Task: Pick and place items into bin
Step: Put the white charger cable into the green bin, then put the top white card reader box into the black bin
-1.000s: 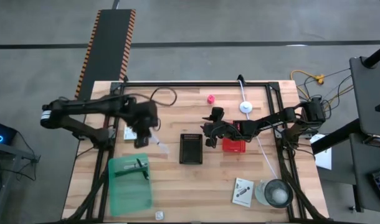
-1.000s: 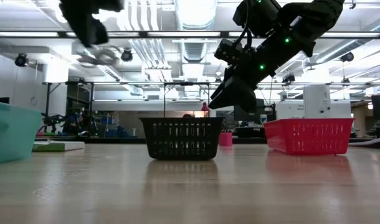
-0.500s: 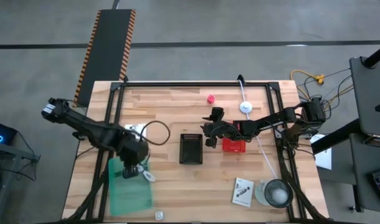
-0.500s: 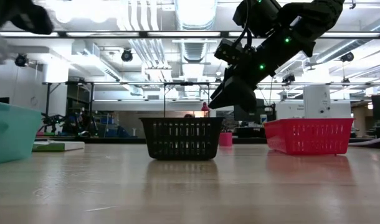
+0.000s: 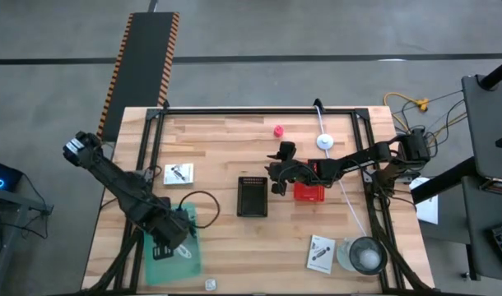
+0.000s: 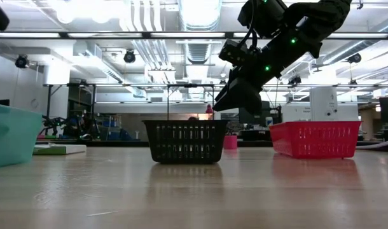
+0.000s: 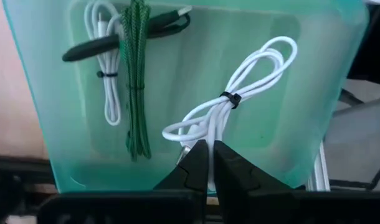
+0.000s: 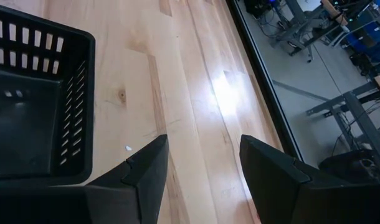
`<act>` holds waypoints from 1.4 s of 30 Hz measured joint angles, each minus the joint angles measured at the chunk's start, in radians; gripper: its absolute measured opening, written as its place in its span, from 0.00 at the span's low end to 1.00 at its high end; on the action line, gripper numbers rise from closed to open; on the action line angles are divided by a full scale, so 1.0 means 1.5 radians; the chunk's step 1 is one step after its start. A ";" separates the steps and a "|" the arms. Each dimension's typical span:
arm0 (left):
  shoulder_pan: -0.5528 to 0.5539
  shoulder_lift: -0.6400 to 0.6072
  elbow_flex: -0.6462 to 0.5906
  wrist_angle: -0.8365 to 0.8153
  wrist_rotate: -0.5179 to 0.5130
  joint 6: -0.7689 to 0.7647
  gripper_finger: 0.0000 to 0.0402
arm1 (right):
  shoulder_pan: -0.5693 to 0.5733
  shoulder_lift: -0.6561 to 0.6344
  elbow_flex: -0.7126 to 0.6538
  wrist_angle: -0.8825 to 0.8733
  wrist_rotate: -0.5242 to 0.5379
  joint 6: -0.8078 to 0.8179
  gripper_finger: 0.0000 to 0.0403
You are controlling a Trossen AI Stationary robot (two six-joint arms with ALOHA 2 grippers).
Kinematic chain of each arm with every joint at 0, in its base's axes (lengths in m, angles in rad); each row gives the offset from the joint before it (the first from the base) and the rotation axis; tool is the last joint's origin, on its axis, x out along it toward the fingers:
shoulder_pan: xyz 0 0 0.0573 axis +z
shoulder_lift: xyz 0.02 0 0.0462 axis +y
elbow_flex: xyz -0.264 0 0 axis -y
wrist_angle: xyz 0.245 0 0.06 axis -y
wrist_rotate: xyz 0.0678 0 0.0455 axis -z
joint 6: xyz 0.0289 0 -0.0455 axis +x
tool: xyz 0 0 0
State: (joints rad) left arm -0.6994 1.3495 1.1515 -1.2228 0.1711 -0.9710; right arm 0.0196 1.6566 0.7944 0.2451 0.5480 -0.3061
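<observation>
**Left arm over the green bin, right arm waiting above the baskets**

The pale wooden slatted table (image 5: 226, 156) fills the high view. At its near left corner sits the translucent green plastic bin (image 5: 173, 255), largely covered from above by the left arm; in the low view only a cut-off slice of its wall shows. The left gripper (image 7: 208, 163) hangs over the bin with its jaws pressed together on a bundled white cable tied with a black band (image 7: 230, 106), whose lower loop vanishes behind the fingertips. Already lying in the bin are a second, narrower coiled white cable (image 7: 106, 74), a green braided strip (image 7: 136, 81) and a thin black cable (image 7: 124, 38). A thin dark loop of cable (image 5: 203, 205) hangs from the left arm.

The right gripper (image 8: 199, 158) hovers with jaws part open and nothing between them, just beside the black slotted plastic basket (image 5: 252, 196). The red slotted basket (image 5: 310, 192) is partly hidden under that arm.

Smaller things lie well apart: a white printed card (image 5: 178, 173), another printed card (image 5: 320, 253), and a tiny red knob (image 5: 278, 130)
</observation>
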 joint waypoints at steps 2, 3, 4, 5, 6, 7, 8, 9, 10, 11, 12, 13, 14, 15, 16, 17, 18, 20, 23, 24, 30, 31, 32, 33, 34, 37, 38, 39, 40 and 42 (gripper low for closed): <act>0.001 0.009 0.000 0.001 -0.003 -0.012 0.03 | 0.000 0.000 0.000 0.000 0.000 0.000 0.46; 0.001 0.013 0.000 0.001 -0.004 -0.012 0.05 | 0.000 0.000 0.000 0.000 0.000 0.000 0.46; 0.001 0.017 0.000 0.001 -0.005 -0.012 0.06 | 0.000 0.000 0.000 0.000 0.000 0.000 0.46; 0.001 0.020 0.000 0.001 -0.005 -0.012 0.08 | 0.000 0.000 0.000 0.000 0.000 0.000 0.46; 0.001 0.022 0.000 0.001 -0.004 -0.012 0.10 | 0.000 0.000 0.000 0.000 0.000 0.000 0.46; 0.001 0.023 0.000 0.001 -0.004 -0.012 0.12 | 0.000 0.000 0.000 0.000 0.000 0.000 0.46; 0.001 0.023 0.000 0.001 -0.004 -0.012 0.14 | 0.000 0.000 0.000 0.000 0.000 0.000 0.46; 0.001 0.022 0.000 0.000 -0.005 -0.012 0.16 | 0.000 0.000 0.000 0.000 0.000 0.000 0.46; 0.001 0.022 0.000 0.000 -0.009 -0.012 0.17 | 0.000 0.000 0.000 0.000 0.000 0.000 0.46; 0.001 0.021 0.000 0.000 -0.016 -0.011 0.19 | 0.000 0.000 0.000 0.000 0.000 0.000 0.46; 0.003 0.017 0.000 0.000 -0.022 -0.007 0.21 | 0.000 0.000 0.000 0.000 0.000 0.000 0.46; 0.005 0.013 0.000 -0.002 -0.033 0.005 0.22 | 0.000 0.000 0.000 0.000 0.000 0.000 0.46; 0.008 0.008 0.000 -0.008 -0.044 0.021 0.24 | 0.000 0.000 0.000 0.000 0.000 0.000 0.46; 0.011 0.003 0.000 -0.018 -0.059 0.035 0.25 | 0.000 0.000 0.000 0.000 0.000 0.000 0.46; 0.015 -0.001 0.000 -0.027 -0.080 0.042 0.25 | 0.000 0.000 0.000 0.000 0.000 0.000 0.46; 0.020 -0.007 0.000 -0.037 -0.105 0.043 0.26 | 0.000 0.000 0.000 0.002 0.000 0.000 0.46; 0.026 -0.012 0.000 -0.050 -0.132 0.041 0.26 | 0.000 0.000 0.000 0.004 0.000 0.004 0.46; 0.037 -0.027 0.000 -0.068 -0.179 0.044 0.26 | 0.000 0.000 0.000 0.005 -0.003 0.027 0.46; 0.054 -0.049 0.000 -0.070 -0.252 0.094 0.27 | -0.001 0.000 0.000 0.005 -0.006 0.045 0.46; 0.058 -0.054 0.000 -0.067 -0.287 0.119 0.27 | -0.001 0.000 0.000 0.005 -0.006 0.043 0.46; 0.095 -0.061 0.001 -0.053 -0.567 0.264 0.27 | -0.001 0.000 0.000 0.012 -0.006 0.030 0.46; 0.107 -0.059 0.001 -0.047 -0.590 0.291 0.27 | -0.001 0.000 0.000 0.014 -0.006 0.028 0.46; 0.122 -0.057 0.001 -0.035 -0.597 0.318 0.27 | -0.001 0.000 0.000 0.017 -0.006 0.027 0.46; 0.138 -0.054 0.001 -0.024 -0.595 0.345 0.27 | -0.001 0.000 0.000 0.019 -0.006 0.023 0.46; 0.156 -0.051 0.001 -0.013 -0.592 0.371 0.27 | -0.001 0.000 0.000 0.022 -0.004 0.013 0.46; 0.209 -0.047 0.001 0.013 -0.572 0.464 0.27 | -0.001 0.000 0.000 0.035 0.002 -0.026 0.46; 0.230 -0.047 0.002 0.015 -0.557 0.495 0.27 | -0.001 0.000 0.000 0.043 0.002 -0.033 0.46; 0.254 -0.046 0.004 0.014 -0.535 0.521 0.27 | -0.001 0.000 0.000 0.051 0.002 -0.038 0.46; 0.280 -0.046 0.006 0.016 -0.516 0.542 0.27 | -0.001 0.000 0.000 0.061 0.002 -0.041 0.46; 0.340 -0.049 0.007 0.016 -0.479 0.581 0.27 | -0.001 0.000 0.000 0.077 0.002 -0.043 0.46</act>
State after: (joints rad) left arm -0.1894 1.2754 1.1622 -1.1988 -0.5474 -0.0995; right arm 0.0189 1.6566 0.7944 0.3602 0.5510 -0.3702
